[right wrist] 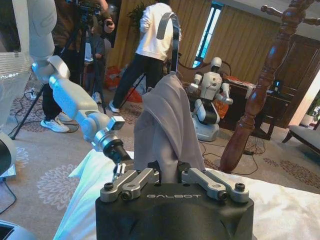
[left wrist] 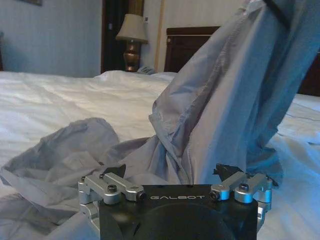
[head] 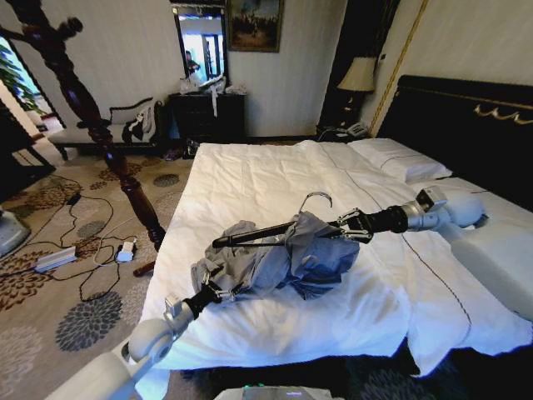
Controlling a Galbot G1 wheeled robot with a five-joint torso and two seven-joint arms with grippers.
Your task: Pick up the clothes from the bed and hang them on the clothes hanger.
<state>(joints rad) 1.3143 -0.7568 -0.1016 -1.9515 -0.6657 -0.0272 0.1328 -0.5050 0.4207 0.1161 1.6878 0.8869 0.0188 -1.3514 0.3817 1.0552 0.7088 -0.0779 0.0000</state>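
Shirt: the grey-blue shirt [head: 283, 262] is draped over one arm of the hanger and is held just above the duvet; its lower folds trail toward the near-left edge of the bed.
Hanger: the black clothes hanger [head: 254, 236] is held nearly level above the mattress, its wire hook pointing up. One arm is buried in cloth; the other arm, pointing to the robot's left, is bare.
Bed: the white duvet [head: 275, 179] is spread flat, with pillows [head: 400, 158] by the black headboard.
Right gripper: the right gripper [head: 348, 225] is reached in from the right over the bed. Its fingers are seen clamped on the covered end of the hanger, cloth included.
Left gripper: the left gripper [head: 218, 292] is placed at the shirt's lower edge near the bed's front. Fabric is lying between its open fingers, not yet gripped.
Coat stand: a dark turned-wood coat stand [head: 92, 125] is set on the carpet, left of the bed.
Step in hand: the dressing of the hanger is judged to be partly done, with one shoulder on and the other loose.
Next move calls for: the free shoulder is to be drawn over the bare arm while the hanger is kept steady, without the seated side being dragged off.
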